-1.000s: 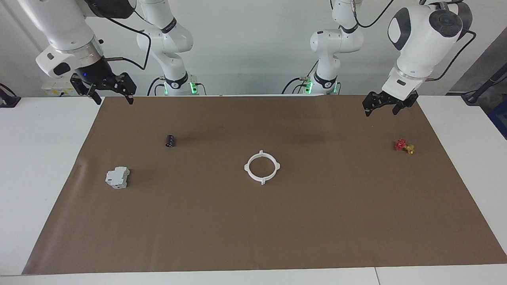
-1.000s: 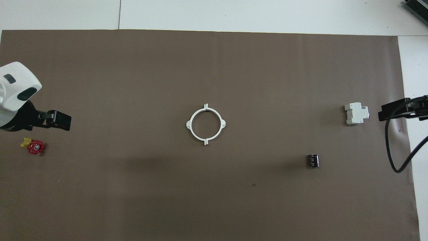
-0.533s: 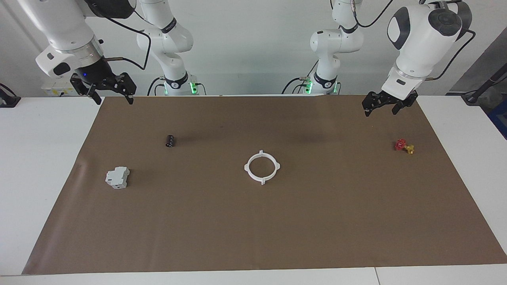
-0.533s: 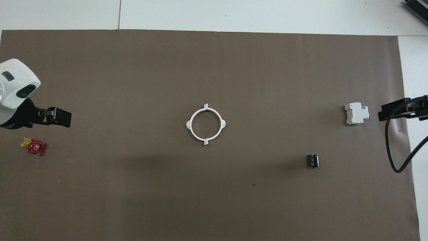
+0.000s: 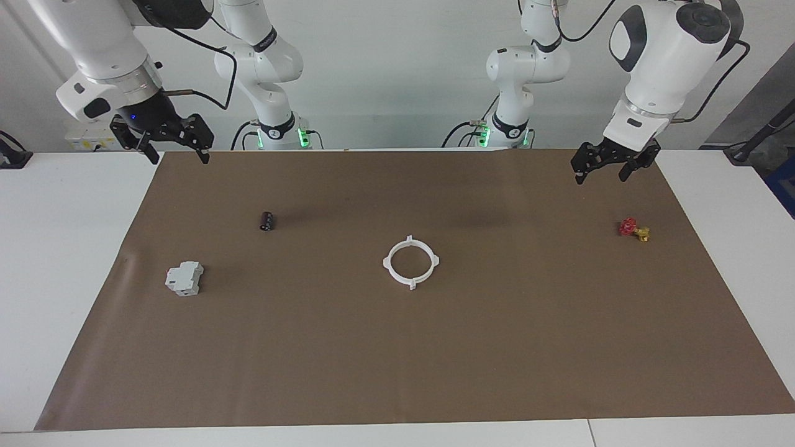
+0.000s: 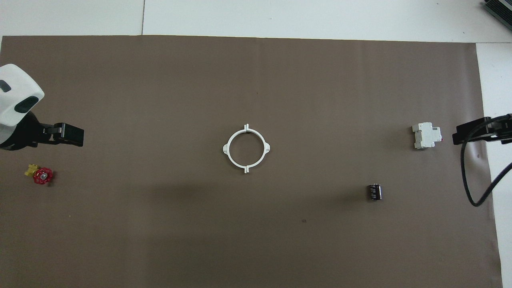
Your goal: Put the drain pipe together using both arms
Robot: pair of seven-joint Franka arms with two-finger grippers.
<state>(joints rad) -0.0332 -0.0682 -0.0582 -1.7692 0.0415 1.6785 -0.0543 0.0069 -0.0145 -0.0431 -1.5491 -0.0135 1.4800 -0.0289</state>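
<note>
Drain pipe [image 5: 410, 262]: white ring with four tabs, its two halves joined, flat at the centre of the brown mat [image 5: 397, 347].

Left gripper [image 5: 610, 169]: raised over the mat's left-arm end, at about 2 o'clock from the ring in the facing view; jaws apart, empty.

Right gripper [image 5: 176, 149]: raised over the mat's right-arm end at about 10 o'clock; jaws apart, empty.

Red-and-yellow valve [image 5: 634, 230]: at 3 o'clock from the ring.

Grey-white block [image 5: 184, 278]: at 9 o'clock.

Small black cylinder [image 5: 266, 220]: at 10 o'clock.
</note>
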